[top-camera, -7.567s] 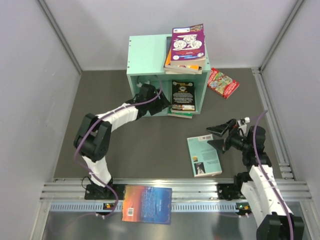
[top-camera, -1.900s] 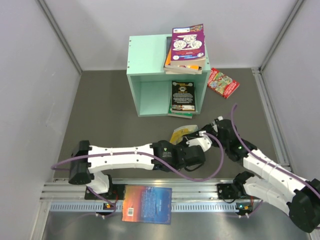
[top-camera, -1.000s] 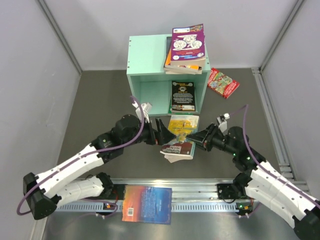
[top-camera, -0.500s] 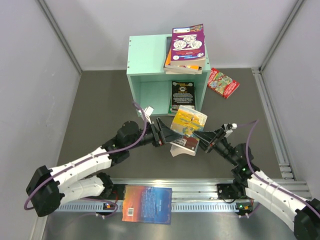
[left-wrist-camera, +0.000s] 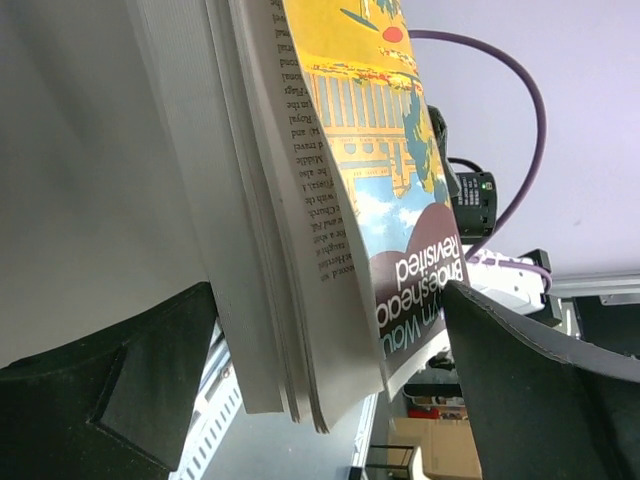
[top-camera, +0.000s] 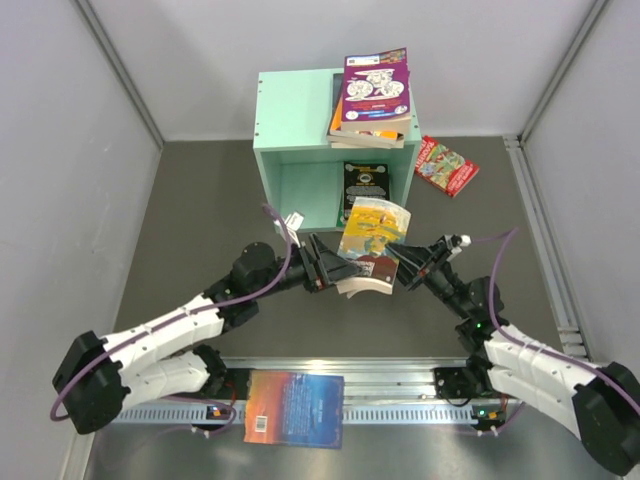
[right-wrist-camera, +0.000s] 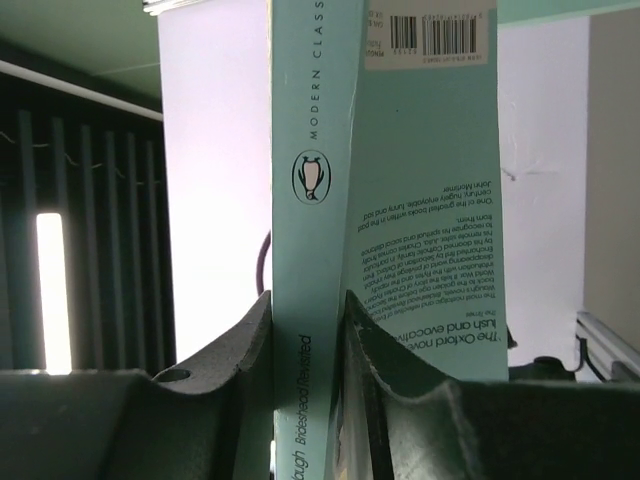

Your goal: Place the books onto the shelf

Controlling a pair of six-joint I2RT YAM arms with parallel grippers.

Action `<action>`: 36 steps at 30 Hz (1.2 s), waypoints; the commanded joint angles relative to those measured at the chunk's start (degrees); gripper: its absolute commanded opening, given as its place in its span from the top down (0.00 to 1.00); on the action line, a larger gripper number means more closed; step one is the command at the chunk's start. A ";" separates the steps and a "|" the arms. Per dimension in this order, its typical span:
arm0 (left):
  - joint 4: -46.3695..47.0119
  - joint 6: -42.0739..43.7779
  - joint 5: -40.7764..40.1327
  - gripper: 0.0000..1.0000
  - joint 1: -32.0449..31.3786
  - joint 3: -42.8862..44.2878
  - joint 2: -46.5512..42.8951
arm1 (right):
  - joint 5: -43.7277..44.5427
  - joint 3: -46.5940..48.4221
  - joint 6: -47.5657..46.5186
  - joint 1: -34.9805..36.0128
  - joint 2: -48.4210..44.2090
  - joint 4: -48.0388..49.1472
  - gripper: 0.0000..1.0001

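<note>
The pale teal spine of the book (right-wrist-camera: 305,300) reads "MODERN CLASS…" above a penguin logo (right-wrist-camera: 311,177), with "Brideshead Revisited" lower down. Its back cover carries a barcode (right-wrist-camera: 437,30) and a blurb with the words "lush and evocative". In the left wrist view the front cover shows "Revisited" upside down — the author's name is partly cut off.

Glossy card cover on the book (top-camera: 372,240), with matt off-white paper pages (left-wrist-camera: 250,200) fanned beneath. Smooth painted wood, matt mint, for the shelf (top-camera: 290,110); glossy covers too on the stacked books (top-camera: 372,95) atop it. Matt dark grey bench (top-camera: 220,220). Brushed metal rail (top-camera: 400,378). Shiny white plastic arm shells (top-camera: 170,325); matt black, faintly grainy jaws; smooth purple cable (left-wrist-camera: 530,110).
</note>
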 commanded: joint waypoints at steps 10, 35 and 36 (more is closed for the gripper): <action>8.79 -2.50 4.41 0.01 0.79 -0.80 6.84 | 5.84 10.08 8.90 -0.36 8.70 30.23 1.00; 21.01 -7.69 4.68 0.01 5.80 -3.35 9.39 | 10.68 15.10 12.51 0.78 10.74 31.40 1.00; 21.10 -7.77 4.42 0.01 5.89 -3.62 9.31 | 8.85 14.75 12.60 0.78 10.12 31.39 1.00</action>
